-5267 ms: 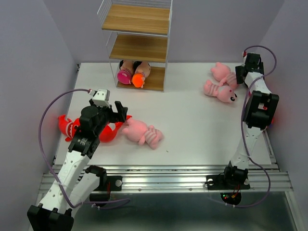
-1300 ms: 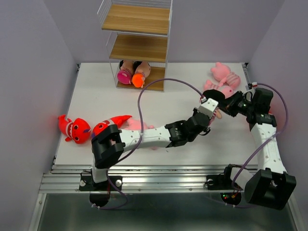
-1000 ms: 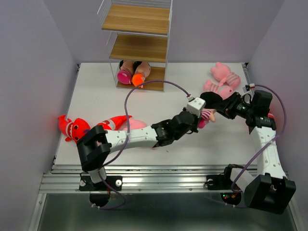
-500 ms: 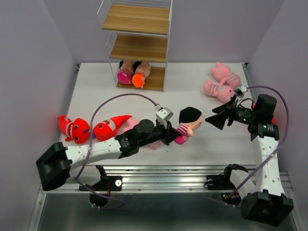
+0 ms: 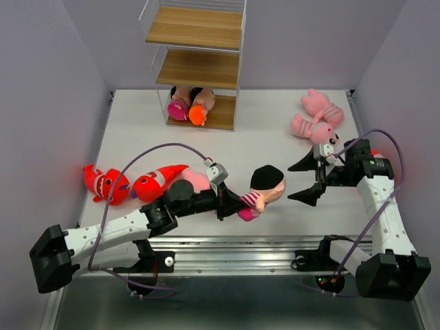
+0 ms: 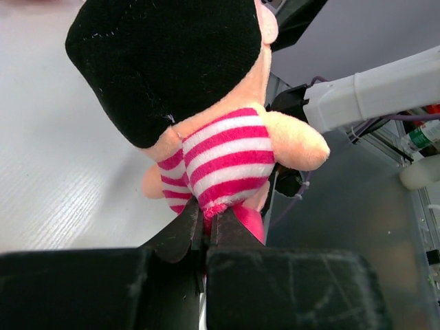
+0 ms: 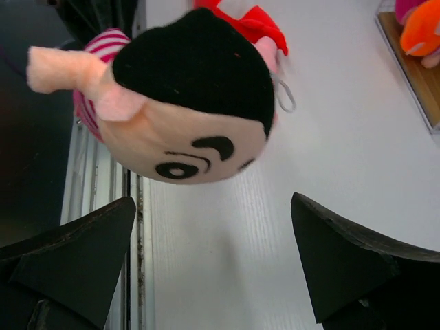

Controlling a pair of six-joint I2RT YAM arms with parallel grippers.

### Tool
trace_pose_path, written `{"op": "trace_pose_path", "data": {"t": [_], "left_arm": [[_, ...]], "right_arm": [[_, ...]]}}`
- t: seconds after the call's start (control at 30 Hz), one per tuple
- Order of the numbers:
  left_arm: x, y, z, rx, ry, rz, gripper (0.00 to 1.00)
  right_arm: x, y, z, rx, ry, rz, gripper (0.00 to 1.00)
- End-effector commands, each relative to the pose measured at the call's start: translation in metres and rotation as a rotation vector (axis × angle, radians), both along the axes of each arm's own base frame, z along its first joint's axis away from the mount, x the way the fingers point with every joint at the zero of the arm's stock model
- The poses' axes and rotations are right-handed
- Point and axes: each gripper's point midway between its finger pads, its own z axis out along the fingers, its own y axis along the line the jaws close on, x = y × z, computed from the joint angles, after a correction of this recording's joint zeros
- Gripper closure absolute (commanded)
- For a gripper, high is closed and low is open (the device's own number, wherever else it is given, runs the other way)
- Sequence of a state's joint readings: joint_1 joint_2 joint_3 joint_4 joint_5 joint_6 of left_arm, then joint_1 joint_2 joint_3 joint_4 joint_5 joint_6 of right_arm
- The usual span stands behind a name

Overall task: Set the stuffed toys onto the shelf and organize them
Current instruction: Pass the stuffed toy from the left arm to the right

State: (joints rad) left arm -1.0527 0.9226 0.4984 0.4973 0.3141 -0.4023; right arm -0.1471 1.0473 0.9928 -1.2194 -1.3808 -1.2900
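Doll [image 5: 265,184], pinched at its striped body's bottom by the left tool [image 5: 237,204], faces the nearby right tool [image 5: 302,181], spread wide.

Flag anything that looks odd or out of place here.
The doll hangs sideways near the table's front edge, pinched only at the bottom of its striped top in the left pincer; that thin hold could slip. The right pincer gapes open beside its head. Two red sharks lie loose at the table's left.
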Motion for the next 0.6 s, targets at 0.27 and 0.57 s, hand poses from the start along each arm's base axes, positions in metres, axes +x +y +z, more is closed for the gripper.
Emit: {"op": "trace_pose_path", "data": {"t": [0.27, 0.57], "left_arm": [[-0.003, -0.032, 0.037, -0.109, -0.023, -0.115, 1.0], [0.0, -0.038, 0.047, -0.133, -0.027, -0.122, 1.0]], "right_arm": [[-0.029, 0.022, 0.022, 0.04, -0.058, 0.104, 0.02], [-0.022, 0.018, -0.005, -0.048, -0.043, 0.075, 0.32]]}}
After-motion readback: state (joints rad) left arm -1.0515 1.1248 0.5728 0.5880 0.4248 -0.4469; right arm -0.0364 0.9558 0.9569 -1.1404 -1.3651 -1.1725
